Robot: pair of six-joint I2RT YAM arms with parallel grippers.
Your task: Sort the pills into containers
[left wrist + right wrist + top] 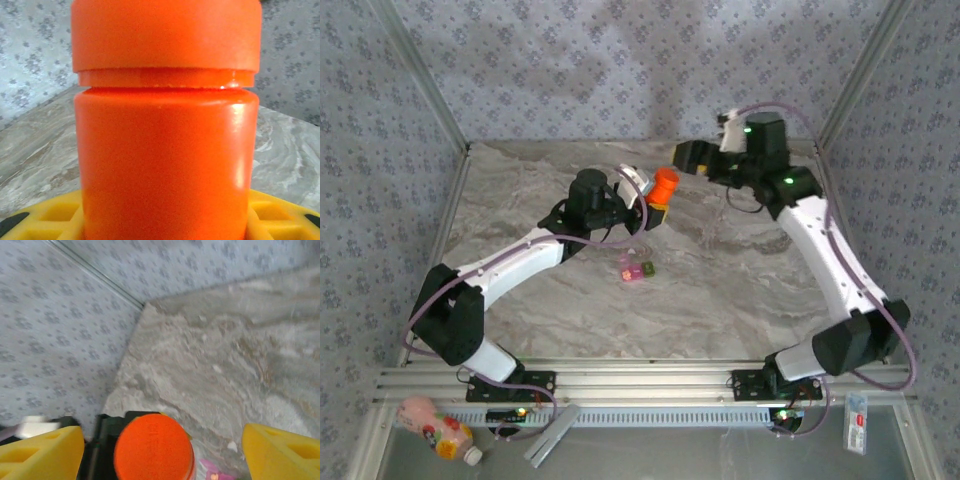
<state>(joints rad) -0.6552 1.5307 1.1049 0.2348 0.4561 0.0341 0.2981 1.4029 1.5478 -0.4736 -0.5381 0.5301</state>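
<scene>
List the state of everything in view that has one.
orange bottle: capped, gripped by the left claw
left claw: shut on the orange bottle
right claw: open, short of the orange bottle, not touching it
pill case: lying on the table, ungripped; too small to tell whether the lids are open or shut
drink bottle: lying on its side

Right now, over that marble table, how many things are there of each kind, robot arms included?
Robot arms: 2
Orange bottle: 1
Pink-and-green pill case: 1
Total: 4
</scene>
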